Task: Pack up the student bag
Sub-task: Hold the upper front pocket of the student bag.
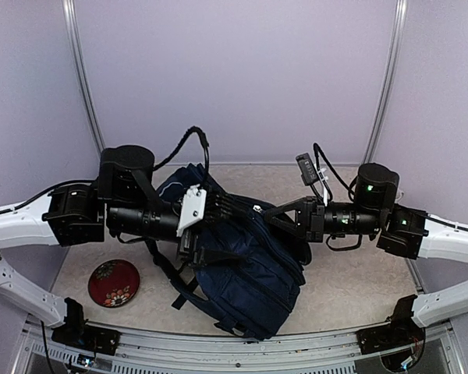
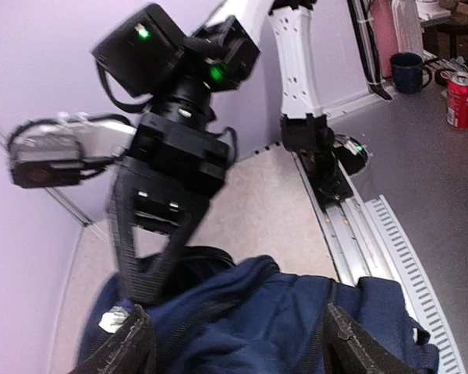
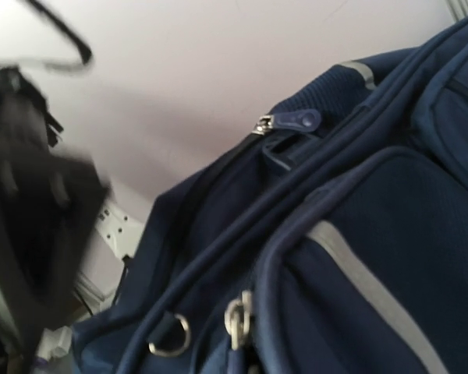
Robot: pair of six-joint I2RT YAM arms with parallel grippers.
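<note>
Slanting far-left to near-right, the student bag (image 1: 249, 280) sits between left hand (image 2: 235, 331) (spread) and closed right hand (image 2: 143, 287).

Navy student bag (image 1: 246, 276) mid-table between left claw (image 1: 230, 204) and right claw (image 1: 268, 211), red floral disc (image 1: 114, 283) at left.

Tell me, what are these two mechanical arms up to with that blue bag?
Two robot arms are working on a navy-blue fabric backpack lying on the table, meant to be packed. The left arm's fingers stand wide open just above it, holding nothing. The right arm's fingers are closed at the bag's upper edge; whether they pinch fabric is unclear. A round red dish with a flower pattern sits on the table beside the bag, untouched.
</note>
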